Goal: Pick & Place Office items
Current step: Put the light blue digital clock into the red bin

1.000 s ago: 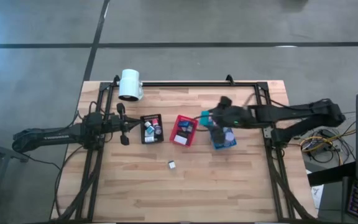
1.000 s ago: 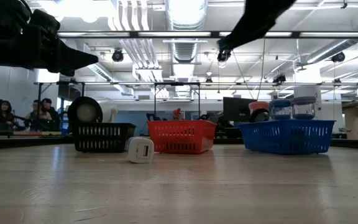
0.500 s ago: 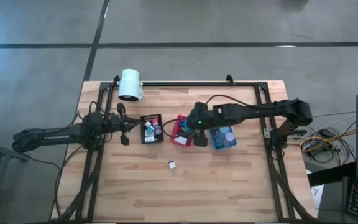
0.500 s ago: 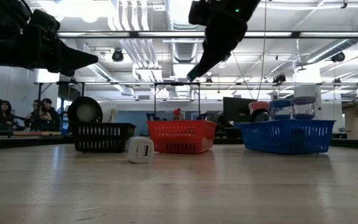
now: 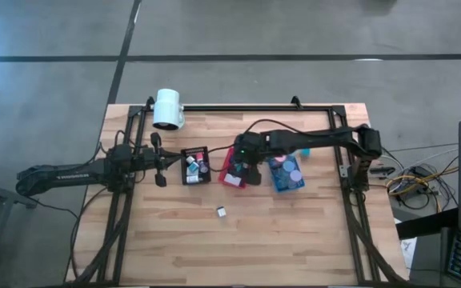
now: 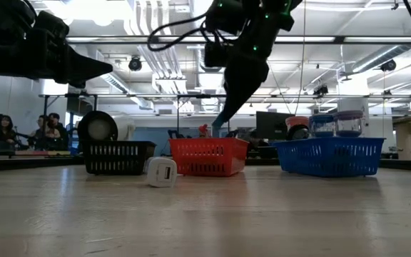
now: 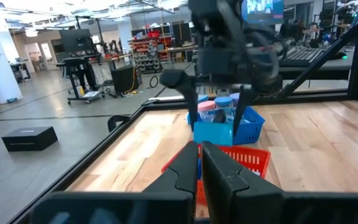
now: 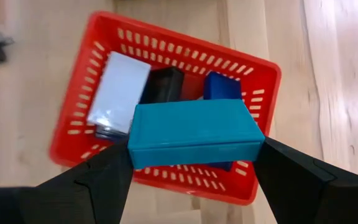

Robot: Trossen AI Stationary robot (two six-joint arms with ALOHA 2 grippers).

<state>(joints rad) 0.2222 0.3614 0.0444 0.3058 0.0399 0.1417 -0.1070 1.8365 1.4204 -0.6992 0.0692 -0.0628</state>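
My right gripper point(image 8: 194, 150) hangs over the red tray point(image 8: 166, 38), shut on a teal block point(image 8: 194, 132). In the high view it point(image 5: 245, 162) is above that tray point(image 5: 232, 178), and in the low view it point(image 6: 221, 120) slants down over it. Inside the tray lie a lavender block point(image 8: 119, 87), a black piece point(image 8: 164, 84) and a blue piece point(image 8: 222, 87). A small white block point(image 5: 222, 211) rests on the table nearer the front. At the left my left gripper point(image 5: 160, 164) is shut and level, just short of the black tray point(image 5: 194, 165). My right gripper pinches the teal block by its two short ends point(image 8: 253, 138) between its two fingers point(image 8: 107, 171), so the block's length spans the gap. The fingers come from above, slanting down. The block is level and lifted clear above the red tray.
A blue tray point(image 5: 287, 173) with round caps stands right of the red one. A big white cylinder point(image 5: 167, 108) lies at the far left corner. Dark frame rails point(image 5: 238, 108) run along the table's edges. Bare wood point(image 5: 238, 240) lies toward the near edge.
My right gripper has swung from above the blue tray toward the table's left and come down over the red tray, tipping its fingers more steeply downward. The teal block has travelled with it, still held.
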